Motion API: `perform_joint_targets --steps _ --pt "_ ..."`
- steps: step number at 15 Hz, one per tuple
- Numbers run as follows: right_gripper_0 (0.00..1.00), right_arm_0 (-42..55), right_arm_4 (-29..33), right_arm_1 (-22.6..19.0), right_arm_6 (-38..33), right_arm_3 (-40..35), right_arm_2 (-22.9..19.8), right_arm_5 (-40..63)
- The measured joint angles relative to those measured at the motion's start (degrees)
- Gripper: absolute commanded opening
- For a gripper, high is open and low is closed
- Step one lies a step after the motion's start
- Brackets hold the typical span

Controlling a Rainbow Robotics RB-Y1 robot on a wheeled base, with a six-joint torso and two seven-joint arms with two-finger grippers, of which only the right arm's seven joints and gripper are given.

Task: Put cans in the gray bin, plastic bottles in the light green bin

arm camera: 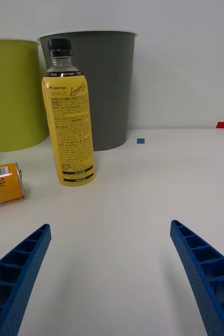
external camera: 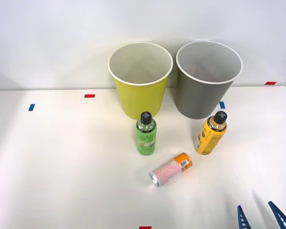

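The pinkish speckled can (external camera: 170, 169) with an orange end lies on its side on the white table; its orange end (arm camera: 1, 185) shows in the right wrist view. Upright behind it stand the green bottle (external camera: 146, 134) and the yellow bottle (external camera: 211, 133) (arm camera: 70, 115), both black-capped. At the back stand the light green bin (external camera: 140, 80) (arm camera: 12, 94) and, to its right, the gray bin (external camera: 207, 78) (arm camera: 105, 86). My right gripper (external camera: 260, 217) (arm camera: 109, 273) is open at the table's near right, empty, a little short of the yellow bottle.
Small red tape marks (external camera: 89, 96) and blue tape marks (external camera: 31, 107) dot the white table (external camera: 62, 162). A pale wall rises just behind the bins.
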Motion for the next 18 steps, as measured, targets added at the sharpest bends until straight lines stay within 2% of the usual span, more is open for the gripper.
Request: perform_joint_targets --steps 16,17,18 --pt "0.78 0.0 0.0 0.12 0.0 0.24 0.17 0.16" --pt "0.79 -0.08 -0.23 0.38 0.0 1.8 0.85 0.63" --pt "0.87 -0.33 -1.65 0.37 0.05 2.78 2.19 0.81"
